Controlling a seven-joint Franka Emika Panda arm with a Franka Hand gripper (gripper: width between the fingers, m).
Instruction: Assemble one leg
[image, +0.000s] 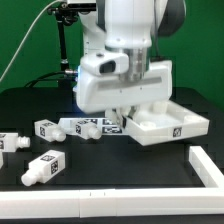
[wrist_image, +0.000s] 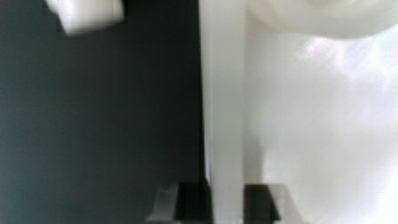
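Observation:
The large flat white tabletop (image: 165, 122) lies at the exterior view's right, under the arm. My gripper (image: 128, 112) is down on its near-left edge. In the wrist view the two dark fingers (wrist_image: 192, 200) stand either side of the tabletop's thin white edge (wrist_image: 221, 100), and the gripper (wrist_image: 228, 200) is closed on it. Several white legs with tag markers lie loose at the exterior view's left: one (image: 47, 128) at the back, one (image: 40, 168) in front, one (image: 10, 142) at the far left. A leg end (wrist_image: 86, 12) shows blurred in the wrist view.
Another tagged leg (image: 84, 127) lies close to the tabletop's left edge. A low white rail (image: 40, 205) runs along the front, and another (image: 205, 165) along the right. The table top is black, with a green backdrop behind.

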